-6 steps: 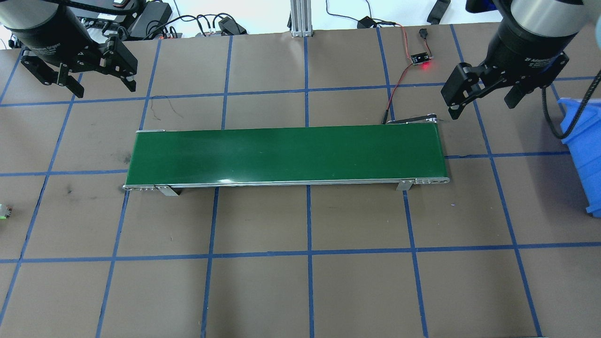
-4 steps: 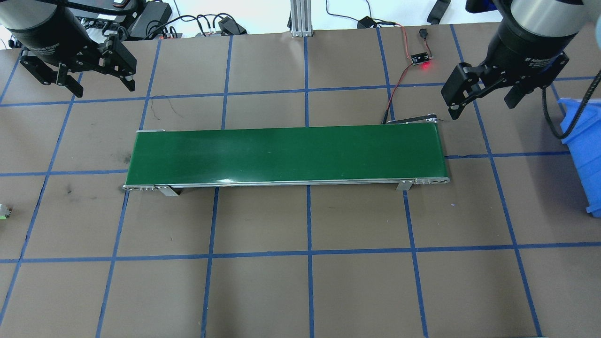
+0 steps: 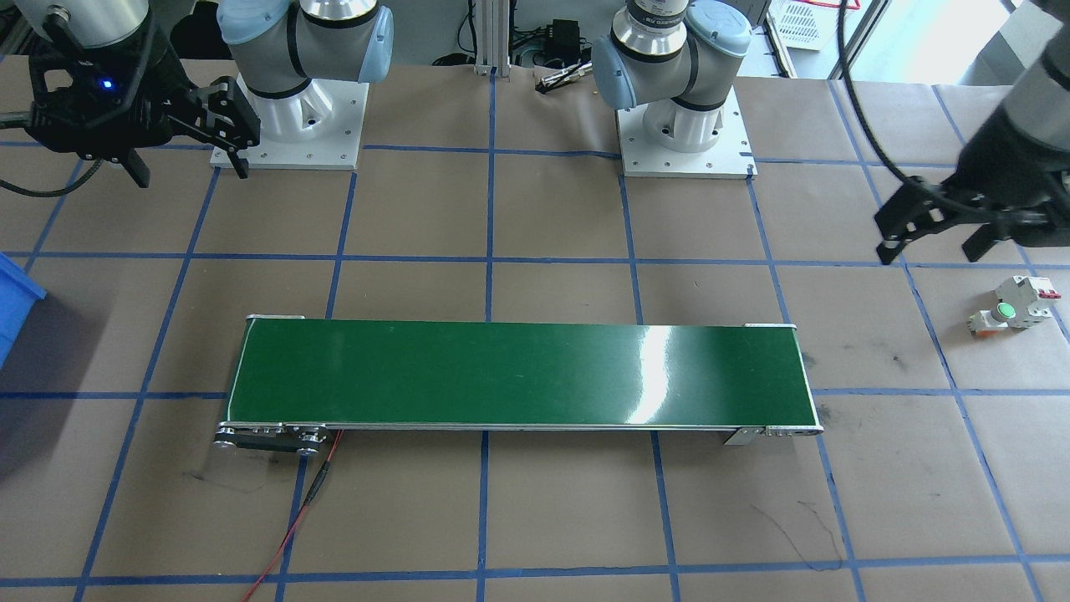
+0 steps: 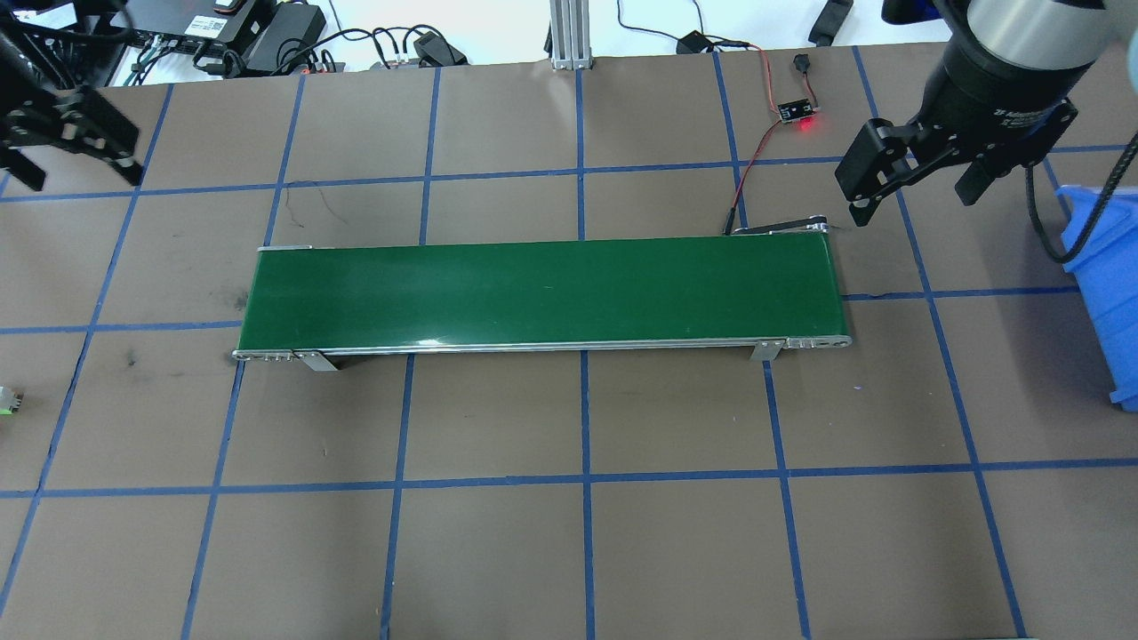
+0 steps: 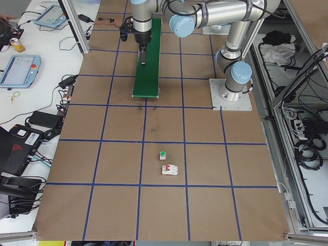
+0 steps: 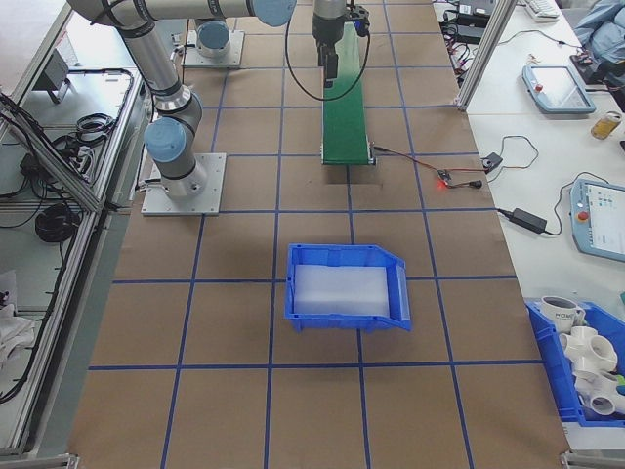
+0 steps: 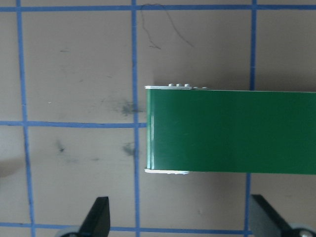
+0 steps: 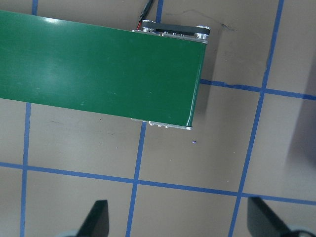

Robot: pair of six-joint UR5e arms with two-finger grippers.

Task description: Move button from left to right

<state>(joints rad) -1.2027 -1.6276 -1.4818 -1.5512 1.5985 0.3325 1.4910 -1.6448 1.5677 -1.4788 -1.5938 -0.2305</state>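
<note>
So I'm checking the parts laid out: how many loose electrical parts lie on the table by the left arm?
2. The green-capped button and the white circuit breaker lie touching or nearly so, near the left gripper, beyond the conveyor. None appears hidden.

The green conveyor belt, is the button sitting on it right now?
No, the button sits on the brown table paper beside the white circuit breaker, well off the end of the bare conveyor belt.

I am finding no text clear enough to read anywhere. White lettering is showing on my right wrist's black band [image 4: 1022, 114], just above my right gripper [image 4: 916, 182], but it is staying too small and blurred to make out.
</note>
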